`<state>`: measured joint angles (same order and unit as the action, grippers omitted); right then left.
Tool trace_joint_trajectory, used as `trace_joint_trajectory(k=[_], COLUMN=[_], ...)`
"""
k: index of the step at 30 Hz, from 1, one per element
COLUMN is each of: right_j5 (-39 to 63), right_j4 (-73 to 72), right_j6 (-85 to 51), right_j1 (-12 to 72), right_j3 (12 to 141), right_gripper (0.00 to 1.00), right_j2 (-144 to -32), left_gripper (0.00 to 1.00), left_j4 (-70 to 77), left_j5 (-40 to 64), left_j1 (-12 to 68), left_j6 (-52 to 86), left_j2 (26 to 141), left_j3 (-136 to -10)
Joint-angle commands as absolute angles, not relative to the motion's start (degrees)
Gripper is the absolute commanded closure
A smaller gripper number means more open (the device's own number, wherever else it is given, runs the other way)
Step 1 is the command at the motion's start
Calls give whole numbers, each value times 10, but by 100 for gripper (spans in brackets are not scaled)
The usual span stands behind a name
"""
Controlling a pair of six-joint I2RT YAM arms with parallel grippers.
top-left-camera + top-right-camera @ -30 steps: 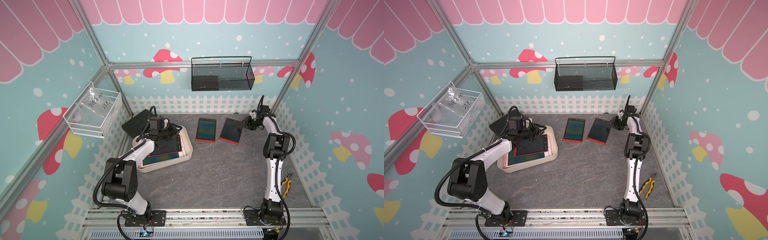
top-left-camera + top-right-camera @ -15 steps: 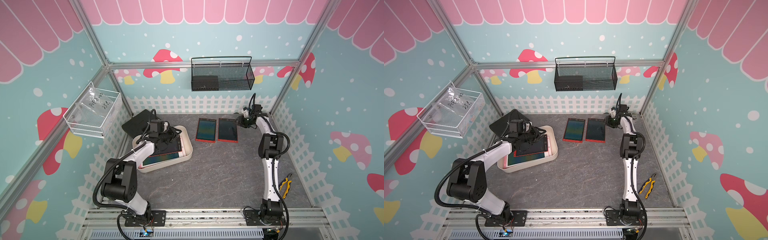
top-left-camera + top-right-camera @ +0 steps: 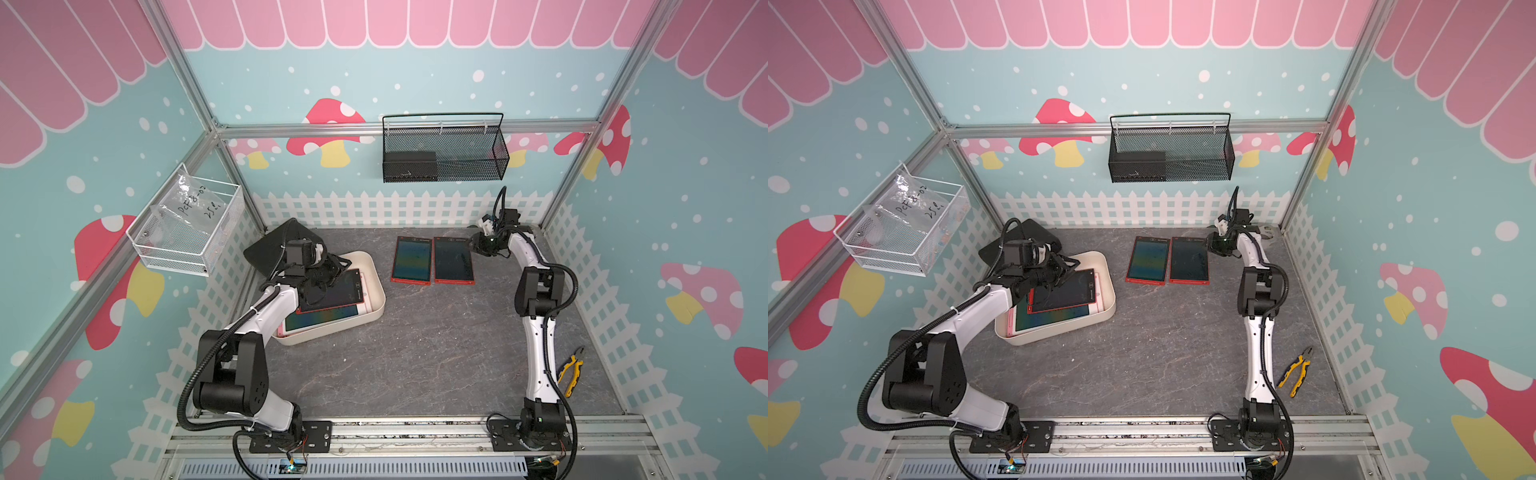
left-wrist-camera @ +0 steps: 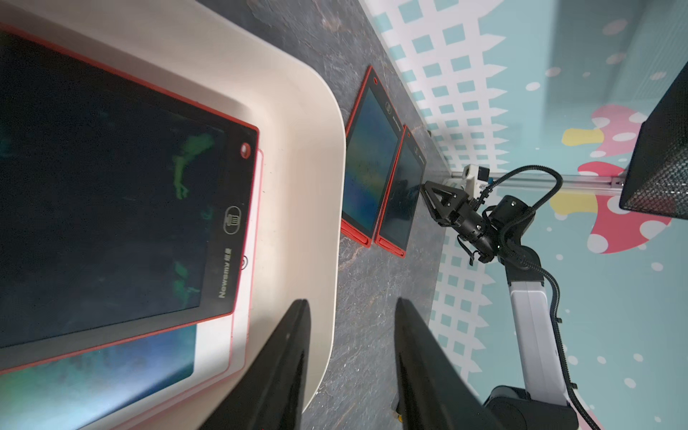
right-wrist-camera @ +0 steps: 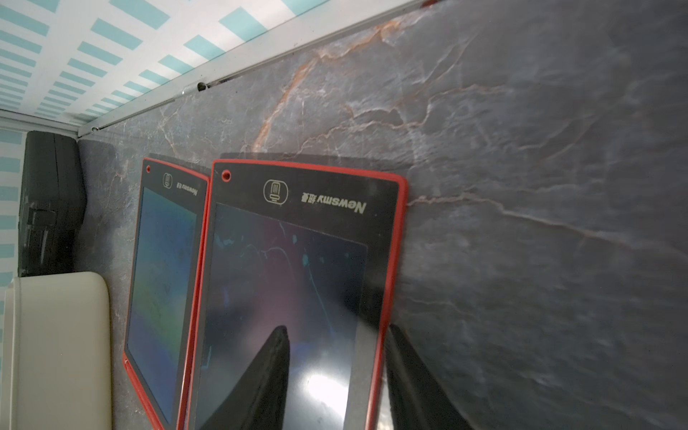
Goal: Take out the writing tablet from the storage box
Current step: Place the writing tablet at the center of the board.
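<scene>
**Entry: writing tablets, two out on the table (image 3: 415,365), two still in the storage box (image 3: 332,331).**

Your right gripper (image 3: 478,245) has swung the second red tablet (image 3: 453,259) from its skewed lie of a second ago. It is now parallel and close alongside the first red tablet (image 3: 411,259), and well apart from the box. The right fingers (image 5: 268,372) stand part-open, one over the screen and one past the red edge. They clasp nothing, and the tablet lies flat. Your left gripper (image 4: 352,301) has shifted a little. Its fingers are part-open and empty, held well above the box. Inside the box, a red-framed tablet (image 3: 336,291) lies askew on a pink tablet (image 3: 320,323). Count this placing as not yet finished, by the look of it. The top tablet in the box is likely your next lift.
</scene>
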<state>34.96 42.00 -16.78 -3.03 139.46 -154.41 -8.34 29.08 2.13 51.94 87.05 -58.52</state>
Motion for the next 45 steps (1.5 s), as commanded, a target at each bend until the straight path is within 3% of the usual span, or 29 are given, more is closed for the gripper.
trace_joint_trajectory(k=[1,8,19,25,27,28,30,36,45], right_j5=[326,319,187,215,250,262,295,328,369], right_j4=[502,490,478,467,473,479,485,510,450], right_j6=[-167,-175,-190,-186,-186,-183,-170,-172,-204], right_j1=[0,12,3,15,22,30,47,116,205], right_j3=[1345,1307,1305,1307,1307,1307,1304,1326,1272], right_gripper=[55,55,46,44,33,32,38,40,41], right_j2=[-1563,-1534,-1449,-1390,-1382,-1379,-1377,-1387,-1375], left_gripper=[60,59,56,56,56,56,55,55,55], left_j4=[-118,-159,-267,-363,-364,-366,-371,-393,-368], left_j5=[284,289,271,223,208,193,168,121,141], left_j1=[-5,-45,-66,-80,-89,-92,-105,-145,-162], left_j6=[490,462,405,375,377,379,382,355,317], left_j2=[841,818,810,838,833,828,820,846,919], left_j3=[-578,-577,-587,-613,-603,-598,-589,-589,-617])
